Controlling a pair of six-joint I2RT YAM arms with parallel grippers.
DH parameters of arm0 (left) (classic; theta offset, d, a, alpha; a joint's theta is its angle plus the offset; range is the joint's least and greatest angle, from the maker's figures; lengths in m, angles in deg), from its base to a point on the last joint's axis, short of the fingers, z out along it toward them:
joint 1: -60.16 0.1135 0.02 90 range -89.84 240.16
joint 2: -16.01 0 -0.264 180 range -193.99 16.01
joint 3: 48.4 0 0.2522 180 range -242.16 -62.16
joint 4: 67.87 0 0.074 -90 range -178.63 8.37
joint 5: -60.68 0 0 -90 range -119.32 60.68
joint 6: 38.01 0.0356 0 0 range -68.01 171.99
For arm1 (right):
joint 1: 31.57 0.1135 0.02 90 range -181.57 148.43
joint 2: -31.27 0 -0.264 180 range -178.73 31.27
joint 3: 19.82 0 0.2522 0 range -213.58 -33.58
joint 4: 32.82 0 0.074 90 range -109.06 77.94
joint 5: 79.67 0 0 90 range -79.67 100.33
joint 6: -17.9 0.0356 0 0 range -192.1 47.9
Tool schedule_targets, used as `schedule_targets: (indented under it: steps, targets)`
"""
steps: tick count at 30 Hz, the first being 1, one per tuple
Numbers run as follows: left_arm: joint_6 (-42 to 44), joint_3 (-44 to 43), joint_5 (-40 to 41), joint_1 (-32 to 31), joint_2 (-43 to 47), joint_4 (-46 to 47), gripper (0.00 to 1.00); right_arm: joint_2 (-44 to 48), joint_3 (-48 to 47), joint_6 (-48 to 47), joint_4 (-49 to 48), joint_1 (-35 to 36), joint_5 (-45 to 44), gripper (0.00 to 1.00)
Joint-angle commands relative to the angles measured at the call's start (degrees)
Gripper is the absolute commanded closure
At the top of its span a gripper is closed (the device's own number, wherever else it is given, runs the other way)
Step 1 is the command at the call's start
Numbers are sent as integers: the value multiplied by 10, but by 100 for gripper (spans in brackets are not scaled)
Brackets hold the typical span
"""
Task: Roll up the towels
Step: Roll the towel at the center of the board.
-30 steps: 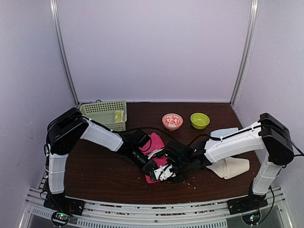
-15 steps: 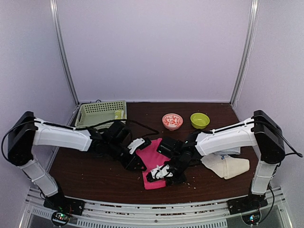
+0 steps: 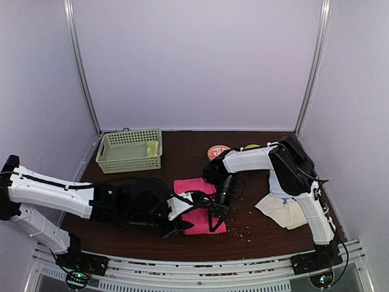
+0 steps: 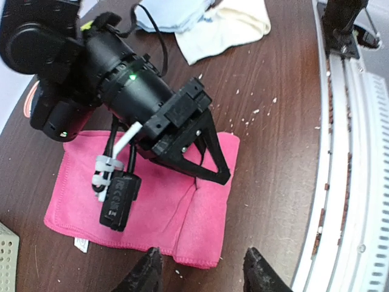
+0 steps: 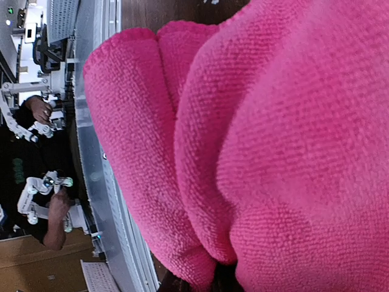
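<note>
Contact with the pink towel is made only by the right gripper. Its fingers are brought together to a point at the towel's near edge, and in the right wrist view a doubled fold of cloth is seen caught at them. A pinch is therefore judged, probably so that the edge can be turned over to begin the roll. The towel is laid almost flat on the table, with one crease, between the two arms. The left gripper is moving, partly open, above the table just beside the near left corner with nothing between its fingers, presumably to press the cloth during rolling. The cream towel and blue towel are heaped well apart, and a yellow towel is kept in the basket.
</note>
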Motion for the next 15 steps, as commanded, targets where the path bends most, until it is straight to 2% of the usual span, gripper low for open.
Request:
schedule_targets:
  steps: [1, 5, 11, 15]
  targets:
    - [89, -82, 31, -2, -120, -32, 56, -52, -5, -11, 21, -9, -48, 98]
    - [132, -126, 14, -1, -203, -27, 57, -45, -1, -2, 9, -9, -53, 98]
    - [152, -166, 45, -1, -297, -41, 60, -35, 8, 9, -6, -8, -62, 98]
    - [151, -175, 43, -1, -320, -34, 73, -36, 9, 9, -8, -8, -59, 98]
